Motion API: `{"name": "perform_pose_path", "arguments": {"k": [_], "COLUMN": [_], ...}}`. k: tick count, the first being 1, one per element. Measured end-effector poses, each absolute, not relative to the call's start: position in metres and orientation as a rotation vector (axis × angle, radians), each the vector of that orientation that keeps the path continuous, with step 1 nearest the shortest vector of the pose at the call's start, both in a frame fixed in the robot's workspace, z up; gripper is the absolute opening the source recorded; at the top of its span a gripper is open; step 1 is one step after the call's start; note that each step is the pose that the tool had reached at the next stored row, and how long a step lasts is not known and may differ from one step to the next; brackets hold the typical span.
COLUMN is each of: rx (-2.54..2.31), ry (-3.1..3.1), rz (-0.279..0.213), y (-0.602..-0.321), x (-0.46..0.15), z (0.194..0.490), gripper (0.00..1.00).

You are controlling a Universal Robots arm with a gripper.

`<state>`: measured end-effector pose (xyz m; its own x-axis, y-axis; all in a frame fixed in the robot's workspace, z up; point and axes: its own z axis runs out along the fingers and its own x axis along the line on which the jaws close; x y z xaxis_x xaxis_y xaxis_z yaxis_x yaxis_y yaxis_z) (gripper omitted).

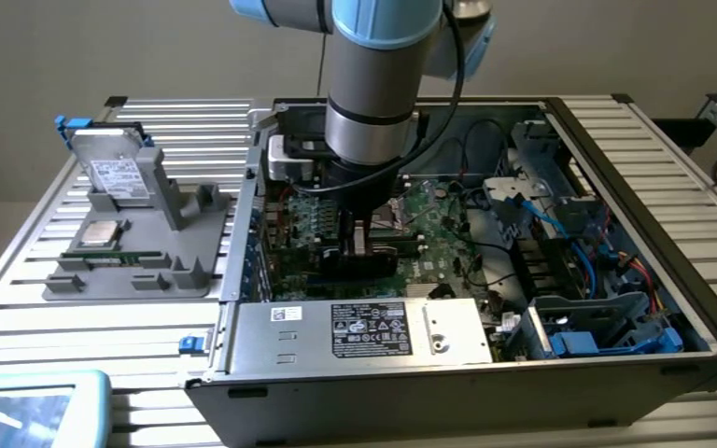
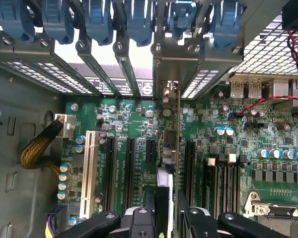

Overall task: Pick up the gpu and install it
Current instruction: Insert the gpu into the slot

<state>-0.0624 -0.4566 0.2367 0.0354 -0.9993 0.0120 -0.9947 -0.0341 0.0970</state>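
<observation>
In the exterior view the thick grey robot arm [image 1: 369, 103] hides part of the gripper and much of the green motherboard [image 1: 440, 210] beneath it. The light blue-framed panel [image 1: 29, 406] is cut off at the picture's corner. The small labels on the silver power supply box [image 1: 358, 331] cannot be read.

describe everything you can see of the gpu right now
The gpu is seen edge-on in the wrist view: a thin card standing upright on its edge over the green motherboard, among the black expansion slots, its silver end bracket up against the case's rear slot openings. The gripper clamps it from both sides. In the exterior view it looks like a dark slab below the arm, inside the open computer case.
</observation>
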Motion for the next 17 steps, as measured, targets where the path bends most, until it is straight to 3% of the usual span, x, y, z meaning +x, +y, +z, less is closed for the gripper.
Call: {"name": "perform_pose_path", "arguments": {"k": [6, 10, 11, 17], "rx": [2.201, 2.207, 2.209, 2.211], "ry": [-2.131, -2.137, -2.139, -2.142], "rz": [-0.092, -0.076, -0.071, -0.064], "y": [-0.456, -0.456, -0.456, -0.456], "x": [-0.064, -0.064, -0.064, -0.064], "z": [0.237, 0.244, 0.246, 0.267], "gripper": [0.27, 0.36, 0.43, 0.43]}}
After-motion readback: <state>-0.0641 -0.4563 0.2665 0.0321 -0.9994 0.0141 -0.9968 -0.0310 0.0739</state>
